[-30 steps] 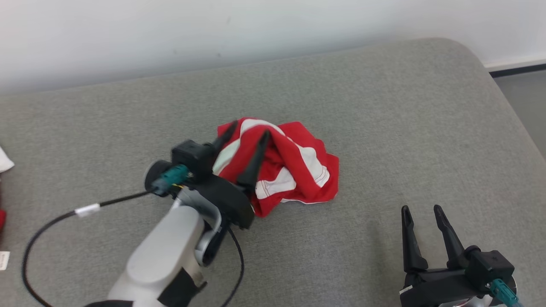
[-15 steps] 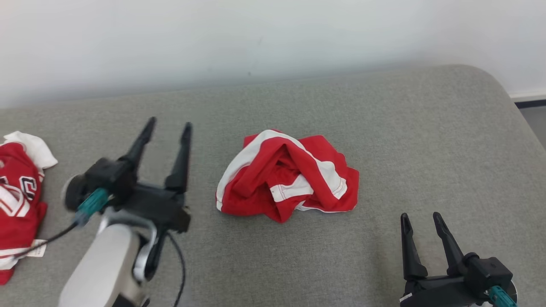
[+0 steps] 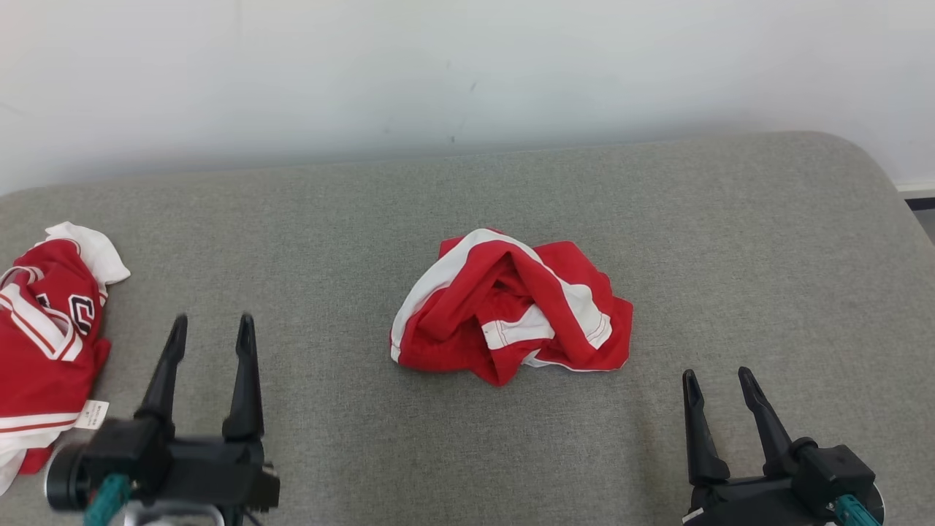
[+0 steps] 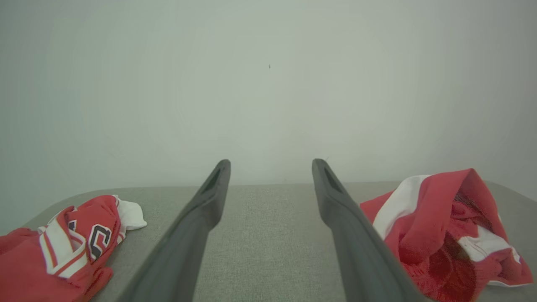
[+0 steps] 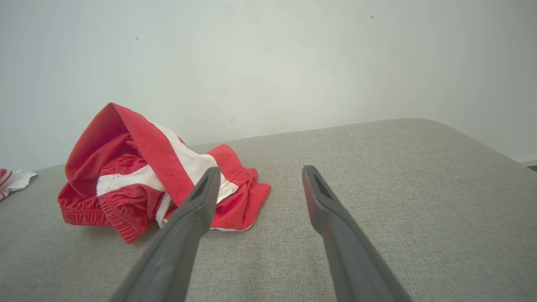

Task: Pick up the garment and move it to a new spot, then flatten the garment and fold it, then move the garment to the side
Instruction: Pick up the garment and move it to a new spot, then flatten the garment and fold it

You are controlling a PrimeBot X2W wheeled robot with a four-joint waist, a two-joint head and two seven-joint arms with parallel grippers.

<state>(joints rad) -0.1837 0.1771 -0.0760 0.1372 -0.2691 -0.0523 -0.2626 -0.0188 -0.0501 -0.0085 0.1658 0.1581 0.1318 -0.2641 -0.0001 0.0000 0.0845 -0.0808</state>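
Head view: we see the garment, a crumpled red-and-white heap, at the middle of the grey worktop, with bare surface on every side and the rounded far-right corner well apart from it. Our left tool hovers near-left, fingers apart and empty, just right of a second red jersey at the left edge. Our right tool sits near-right, likewise apart.

Left wrist view: the garment lies right of the spread fingers, the jersey left, with open worktop between.

Right wrist view: the garment lies left of the parted fingers, and bare worktop runs right to the rounded edge.
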